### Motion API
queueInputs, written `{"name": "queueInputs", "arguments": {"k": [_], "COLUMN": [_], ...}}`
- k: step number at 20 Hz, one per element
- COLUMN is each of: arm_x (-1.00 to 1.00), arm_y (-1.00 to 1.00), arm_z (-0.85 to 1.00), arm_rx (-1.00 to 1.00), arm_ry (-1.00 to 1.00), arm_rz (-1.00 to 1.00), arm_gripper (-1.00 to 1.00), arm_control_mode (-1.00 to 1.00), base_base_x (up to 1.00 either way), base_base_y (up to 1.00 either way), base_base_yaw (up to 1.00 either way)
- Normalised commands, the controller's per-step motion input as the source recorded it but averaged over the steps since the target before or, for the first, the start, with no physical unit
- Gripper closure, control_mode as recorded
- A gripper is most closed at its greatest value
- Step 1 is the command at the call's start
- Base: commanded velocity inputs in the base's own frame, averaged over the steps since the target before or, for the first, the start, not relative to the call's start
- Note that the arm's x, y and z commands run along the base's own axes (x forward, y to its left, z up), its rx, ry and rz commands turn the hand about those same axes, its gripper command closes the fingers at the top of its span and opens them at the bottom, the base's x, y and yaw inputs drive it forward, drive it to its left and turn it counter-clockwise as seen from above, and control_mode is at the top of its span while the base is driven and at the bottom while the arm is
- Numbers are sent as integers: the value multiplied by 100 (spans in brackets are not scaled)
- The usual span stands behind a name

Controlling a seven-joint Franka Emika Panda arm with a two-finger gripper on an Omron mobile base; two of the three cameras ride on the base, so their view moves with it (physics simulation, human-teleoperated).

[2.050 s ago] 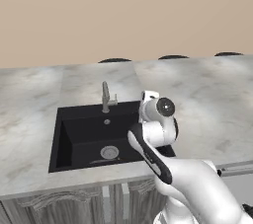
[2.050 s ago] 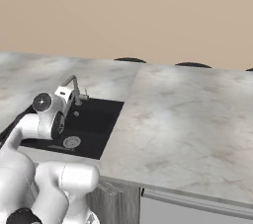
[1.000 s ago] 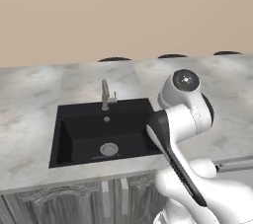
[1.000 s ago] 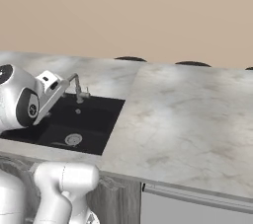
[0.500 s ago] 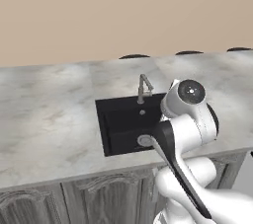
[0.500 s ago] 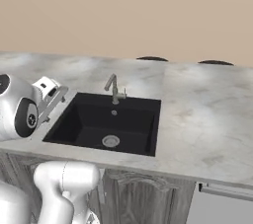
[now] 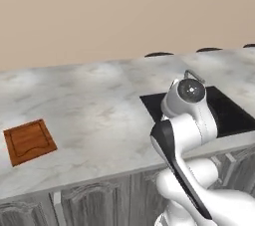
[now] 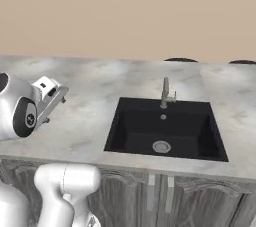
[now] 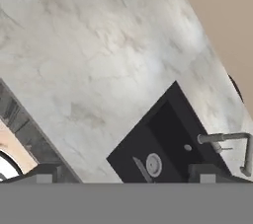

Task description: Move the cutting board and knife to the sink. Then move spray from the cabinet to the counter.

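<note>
Pincer standing apart, holding nothing, above the counter

The gripper (image 9: 123, 173) is hanging over the marble counter (image 7: 94, 105) with its jaws wide apart. The sink (image 8: 165, 126) is lying right of it; the cutting board (image 7: 29, 141) is resting far left, near the front edge.

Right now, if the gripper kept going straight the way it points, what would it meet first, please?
Probably bare counter beside the sink. The open gripper looks down along the marble, nothing nearer in its line; depth is unclear, so it might reach the sink's edge instead.
</note>
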Motion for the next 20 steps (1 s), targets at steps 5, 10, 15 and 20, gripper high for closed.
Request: {"name": "queueInputs", "arguments": {"k": [5, 10, 15, 20], "arm_x": [0, 0, 0, 0], "arm_y": [0, 0, 0, 0], "arm_z": [0, 0, 0, 0], "arm_rx": [0, 0, 0, 0], "arm_ry": [0, 0, 0, 0], "arm_rz": [0, 0, 0, 0], "arm_gripper": [-100, -100, -100, -100], "arm_control_mode": [100, 100, 100, 100], "base_base_x": [0, 0, 0, 0], "base_base_y": [100, 100, 100, 100], "base_base_yaw": [-16, -16, -15, -15]}}
